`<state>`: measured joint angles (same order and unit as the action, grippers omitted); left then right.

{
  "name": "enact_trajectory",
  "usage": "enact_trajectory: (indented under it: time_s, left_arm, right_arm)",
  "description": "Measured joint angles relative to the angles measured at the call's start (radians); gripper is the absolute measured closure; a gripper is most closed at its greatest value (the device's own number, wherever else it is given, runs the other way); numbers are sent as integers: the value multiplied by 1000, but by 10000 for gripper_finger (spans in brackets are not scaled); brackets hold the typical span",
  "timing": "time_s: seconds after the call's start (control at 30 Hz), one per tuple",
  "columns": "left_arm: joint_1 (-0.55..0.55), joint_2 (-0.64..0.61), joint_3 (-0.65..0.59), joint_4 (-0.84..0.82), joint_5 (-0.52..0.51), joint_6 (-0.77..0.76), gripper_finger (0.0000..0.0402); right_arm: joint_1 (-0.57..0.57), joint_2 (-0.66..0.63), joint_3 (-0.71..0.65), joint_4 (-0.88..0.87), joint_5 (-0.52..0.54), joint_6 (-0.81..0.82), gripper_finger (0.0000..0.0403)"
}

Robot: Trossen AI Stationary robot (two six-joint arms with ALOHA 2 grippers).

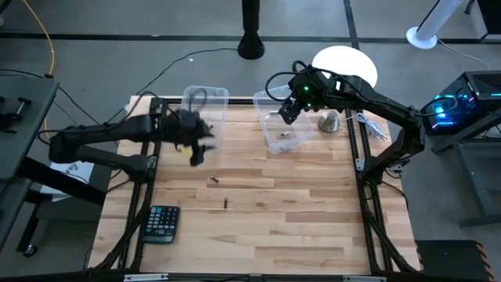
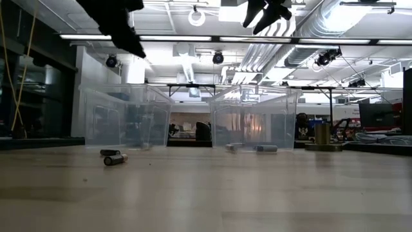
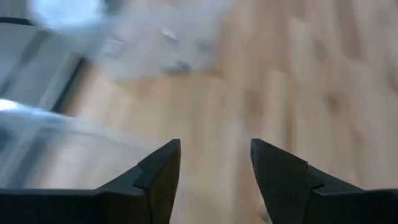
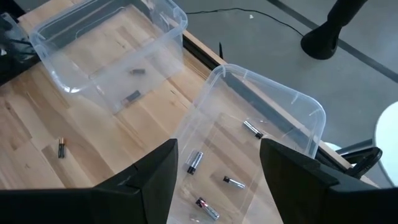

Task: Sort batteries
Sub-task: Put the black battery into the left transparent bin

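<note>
Two dark batteries lie on their sides on the wooden table, one nearer the bins and the other closer to the near edge; the low view shows them too. The left clear bin holds two dark batteries. Several light batteries lie in the right clear bin. My left gripper is open and empty in the air by the left bin's near wall. My right gripper is open and empty above the right bin.
A calculator lies near the table's near left corner. A metal bell-shaped object and a white cable sit to the right of the right bin. Bare wood spreads across the near half of the table.
</note>
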<state>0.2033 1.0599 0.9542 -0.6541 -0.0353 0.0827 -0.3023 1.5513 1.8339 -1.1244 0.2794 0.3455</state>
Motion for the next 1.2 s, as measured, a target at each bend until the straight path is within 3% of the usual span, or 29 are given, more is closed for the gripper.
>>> enact_trajectory:
  time_s: [0.3,0.6,0.77,0.93,1.07,1.2]
  left_arm:
    - [-225,183,-99,-4,-3,116,190]
    - [-215,470,-104,26,23,200,190]
    - [-204,575,-104,34,103,222,190]
    - [-197,657,-95,34,112,213,193]
    - [-196,659,-96,38,119,178,244]
    - [-197,591,-107,40,155,111,369]
  right_arm:
    - [0,0,0,0,-1,-11,181]
    - [0,0,0,-1,-1,-6,181]
    - [0,0,0,0,-1,-6,181]
    - [0,0,0,-1,-2,-6,181]
    - [0,0,0,-1,-2,-6,181]
    - [0,0,0,-2,-2,-11,181]
